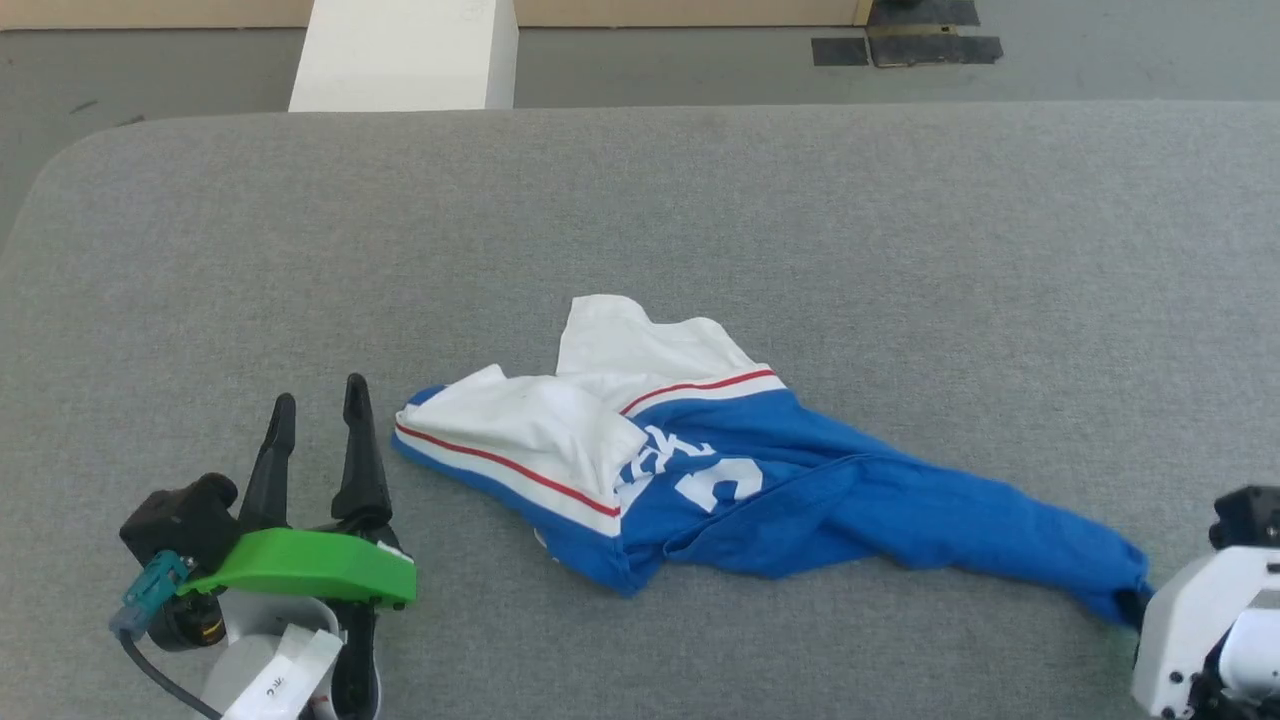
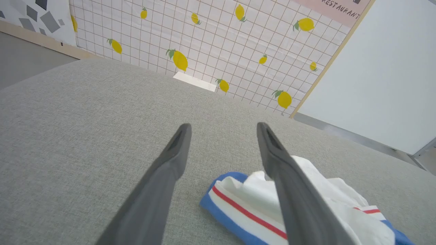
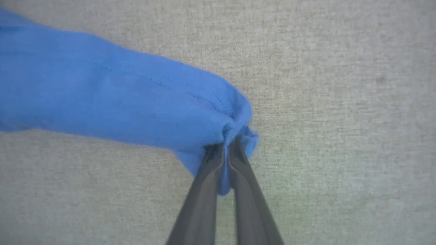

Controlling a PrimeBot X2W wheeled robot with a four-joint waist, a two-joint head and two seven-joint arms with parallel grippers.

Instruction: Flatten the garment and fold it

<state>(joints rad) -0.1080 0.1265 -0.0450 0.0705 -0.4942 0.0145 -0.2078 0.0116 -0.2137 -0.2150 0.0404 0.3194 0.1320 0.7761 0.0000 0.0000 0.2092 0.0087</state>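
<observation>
Blue jersey T-shirt (image 1: 800,490) lies stretched between the arms: right gripper (image 3: 227,144) pinches its blue end (image 3: 235,126), open-fingered left gripper (image 1: 320,400) sits beside the white sleeve (image 1: 500,430).

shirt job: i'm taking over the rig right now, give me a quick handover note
Left pincer: open, holding nothing, beside the white sleeve end of the shirt.
Right pincer: shut on the bunched blue end of the shirt.
Shirt: crumpled in a long twist on the grey table, with the white lettering partly showing.
Done: one grip taken, on the blue end.
Left: take the sleeve end with the free pincer, probably pull the shirt flat, then fold it.
</observation>
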